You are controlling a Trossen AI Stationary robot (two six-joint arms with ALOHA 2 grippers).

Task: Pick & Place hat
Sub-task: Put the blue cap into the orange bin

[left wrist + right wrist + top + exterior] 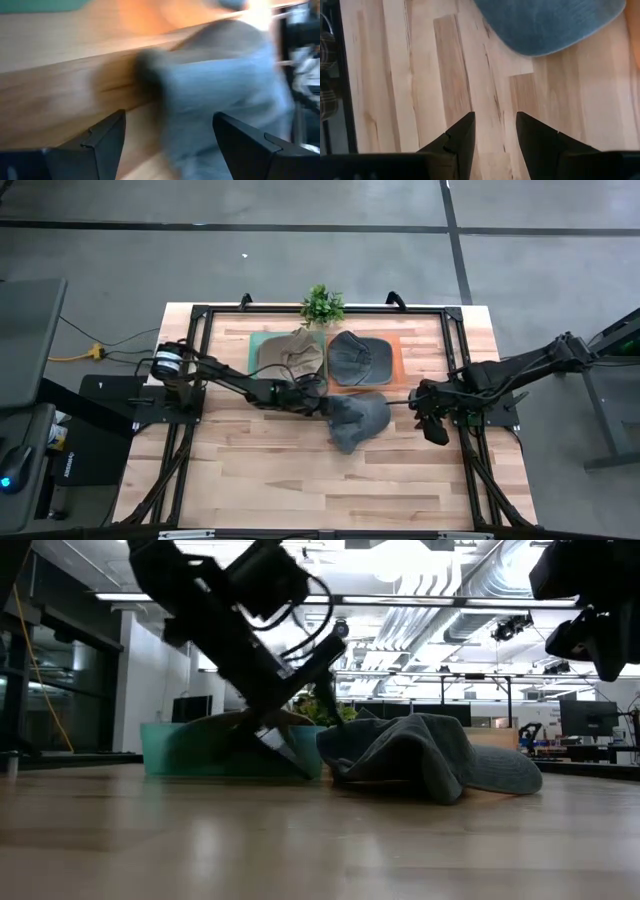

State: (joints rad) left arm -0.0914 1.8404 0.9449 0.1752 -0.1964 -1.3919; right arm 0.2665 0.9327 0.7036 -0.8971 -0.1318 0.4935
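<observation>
High view: I see the grey hat (357,421) lying on the desk (290,470) near its middle. My left hand (318,409) sits open just beside it (fingers apart), and my right hand (436,429) hangs empty, fingers parted, further off.

The dark, jointed left arm stretches low from its base towards the table's middle, and its black two-finger left gripper (318,406) sits almost at the tabletop, its fingers (102,145) partly open. The matching dark right arm reaches inward from the opposite side; its black right gripper (437,430) hangs raised (pointing downward), fingers (457,137) narrowly parted and empty.
</observation>
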